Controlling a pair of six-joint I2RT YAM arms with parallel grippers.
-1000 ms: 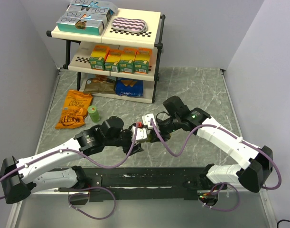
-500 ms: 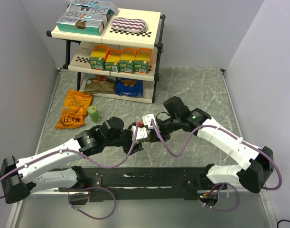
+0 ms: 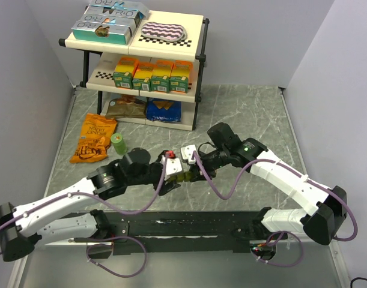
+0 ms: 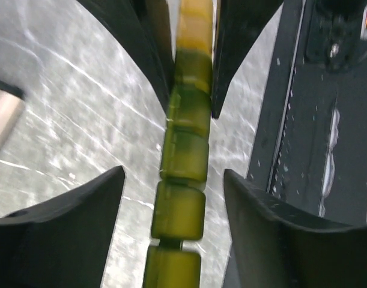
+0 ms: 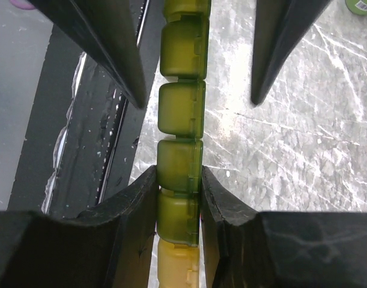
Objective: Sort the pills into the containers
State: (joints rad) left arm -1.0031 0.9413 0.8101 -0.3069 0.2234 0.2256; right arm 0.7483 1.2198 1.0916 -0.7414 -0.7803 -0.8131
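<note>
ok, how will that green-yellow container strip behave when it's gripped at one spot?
Probably fairly stiff: the container strip runs straight beyond where the right gripper clamps it. Likely light, being thin translucent plastic. It might pivot or slip, since those jaws pinch just a short stretch while the left gripper stands open around it.

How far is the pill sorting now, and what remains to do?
Nothing looks sorted yet: no loose pill shows, and the translucent green-to-yellow plastic compartment strip looks shut along its visible length. In hand: the right gripper clamps the strip, while the left gripper stands open around it, not touching. Left to do: opening compartments and putting pills in; the green cylindrical bottle stands aside.
</note>
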